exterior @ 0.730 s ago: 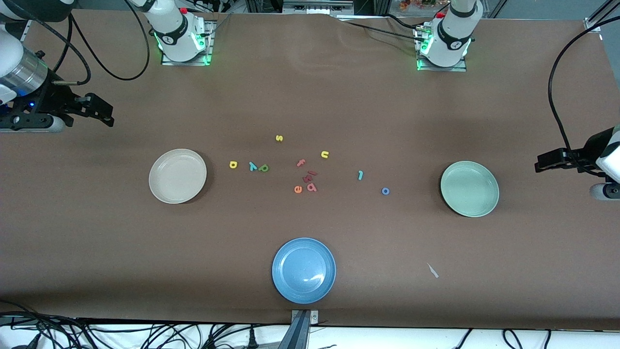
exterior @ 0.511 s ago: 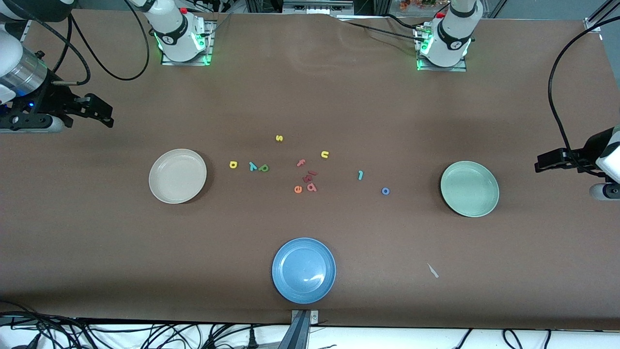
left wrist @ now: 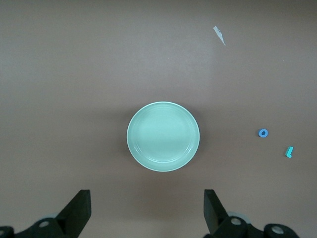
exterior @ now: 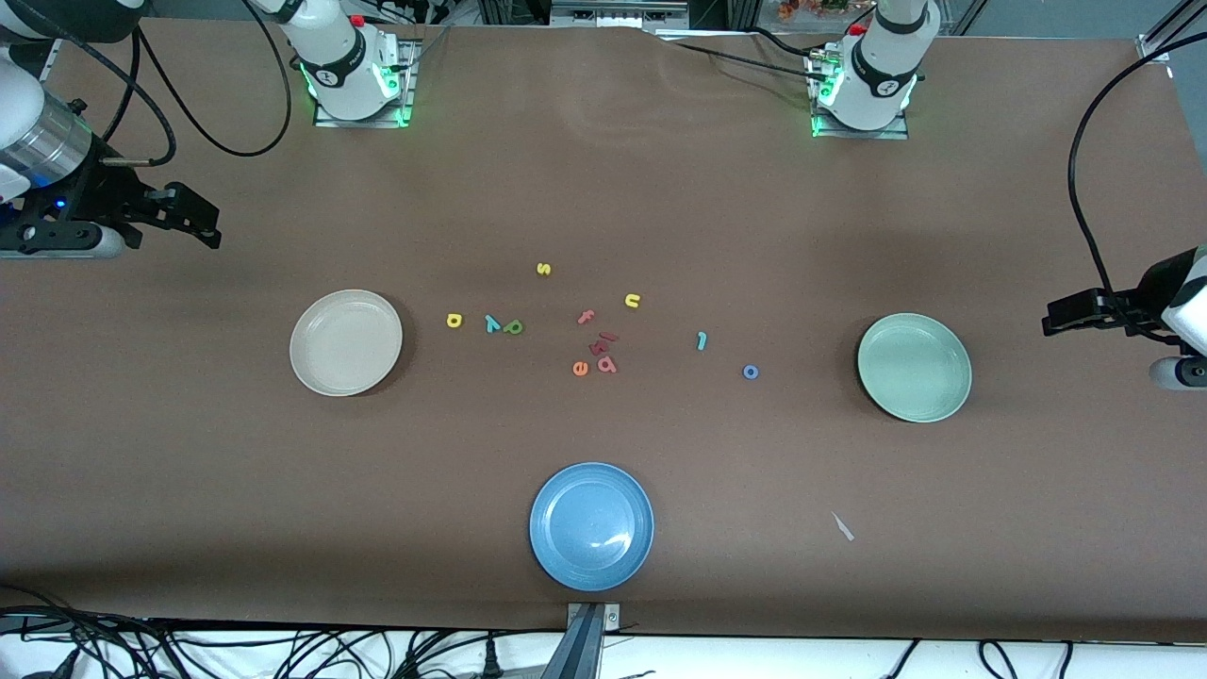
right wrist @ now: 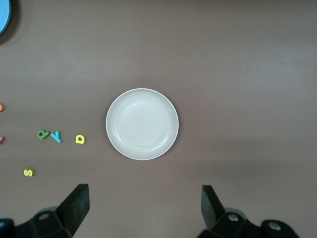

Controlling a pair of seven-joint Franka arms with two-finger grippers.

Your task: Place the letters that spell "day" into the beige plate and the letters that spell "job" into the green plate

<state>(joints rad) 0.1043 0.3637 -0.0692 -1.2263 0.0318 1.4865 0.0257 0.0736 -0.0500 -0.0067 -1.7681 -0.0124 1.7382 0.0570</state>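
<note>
The beige plate (exterior: 346,342) (right wrist: 142,124) lies toward the right arm's end of the table and holds nothing. Beside it in a row are a yellow letter (exterior: 454,321), a teal "y" (exterior: 491,323) and a green letter (exterior: 513,327). The green plate (exterior: 914,367) (left wrist: 163,136), also bare, lies toward the left arm's end. A teal "j" (exterior: 701,340) and a blue "o" (exterior: 751,372) lie between it and the middle cluster, where a red "b" (exterior: 606,363) rests. My right gripper (exterior: 203,224) (right wrist: 143,198) and left gripper (exterior: 1056,316) (left wrist: 147,203) hover open and hold nothing, each at its own end of the table.
A blue plate (exterior: 591,525) sits near the front edge. A yellow "s" (exterior: 543,269), yellow "u" (exterior: 632,301), pink "f" (exterior: 586,317), orange "e" (exterior: 580,369) and a dark red piece (exterior: 602,341) lie mid-table. A white scrap (exterior: 842,526) lies nearer the camera than the green plate.
</note>
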